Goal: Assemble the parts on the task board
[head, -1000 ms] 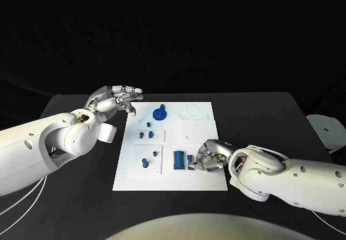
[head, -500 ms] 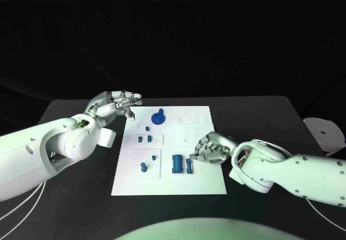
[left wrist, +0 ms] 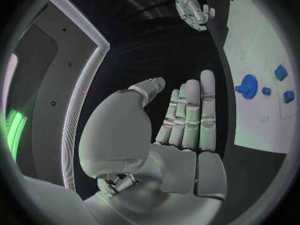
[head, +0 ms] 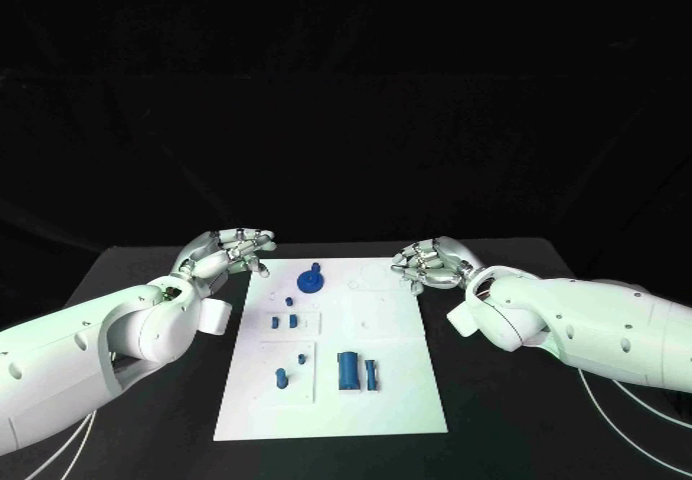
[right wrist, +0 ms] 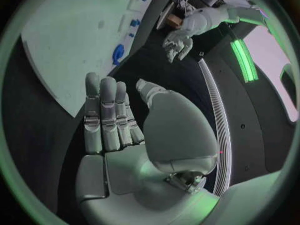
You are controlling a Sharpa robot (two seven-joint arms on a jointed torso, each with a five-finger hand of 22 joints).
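The white task board (head: 378,330) lies in the middle of the black table. On it are a round blue part (head: 310,280) at the far end, small blue pieces (head: 284,322) mid-left, and a blue cylinder (head: 348,370) with a thin blue piece (head: 372,374) beside it at the near end. My left hand (head: 231,252) hovers off the board's far left corner, fingers straight, holding nothing (left wrist: 187,115). My right hand (head: 430,262) hovers at the far right corner, also flat and empty (right wrist: 112,120). The left wrist view shows the round blue part (left wrist: 249,86).
Black table (head: 548,400) extends on both sides of the board. Both white forearms (head: 577,320) reach in from the sides toward the board's far corners. The left wrist view shows my right hand (left wrist: 190,5) across the board, and the right wrist view shows my left hand (right wrist: 178,42).
My right hand has left the thin blue piece beside the cylinder and moved to the board's far right corner. The left hand has stayed near the far left corner. The camera view has shifted.
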